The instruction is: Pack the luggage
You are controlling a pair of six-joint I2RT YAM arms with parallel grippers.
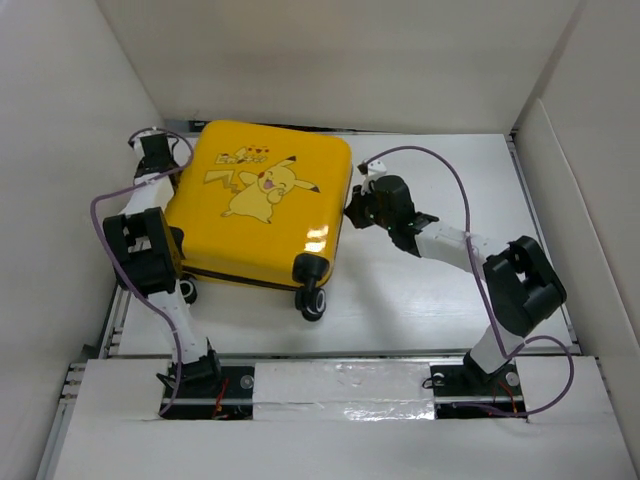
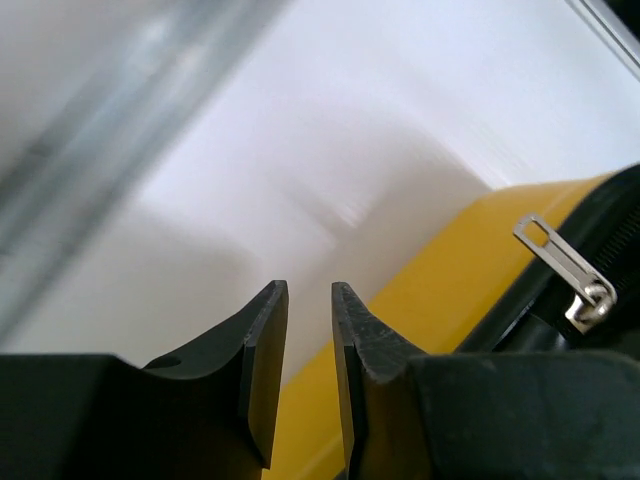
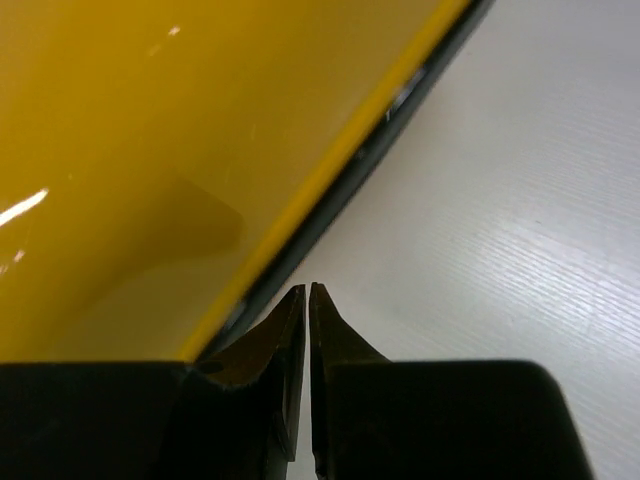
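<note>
I have the yellow Pikachu suitcase (image 1: 232,240) lying flat and zipped shut on the white table (image 1: 420,290), cartoon face (image 1: 262,185) up. Its black wheels (image 1: 312,288) point back toward the arm bases. I place nothing from the suitcase.

My left gripper (image 1: 152,143) sits at the suitcase's far left corner, just beside the shell. On the left wrist camera the gripper (image 2: 310,300) has its two dark fingers (image 2: 262,350) a narrow gap apart, released, with nothing between them. The yellow shell (image 2: 440,290) fills the lower right of that view. A silver zipper pull (image 2: 560,265) hangs from the black zipper band (image 2: 615,235) to the right of the fingertips. It is clear of them, not touched.

My right gripper (image 1: 353,208) is against the suitcase's right side, about midway along that edge. On the right wrist camera the gripper (image 3: 307,292) is clenched, with the two fingers (image 3: 335,340) pressed together to a hairline and nothing visible between them. The tips sit just beside the black zipper band (image 3: 350,180), where the glossy yellow shell (image 3: 150,150) meets the table (image 3: 520,220). I cannot tell from that view whether they actually touch the band or only stand next to it.
</note>
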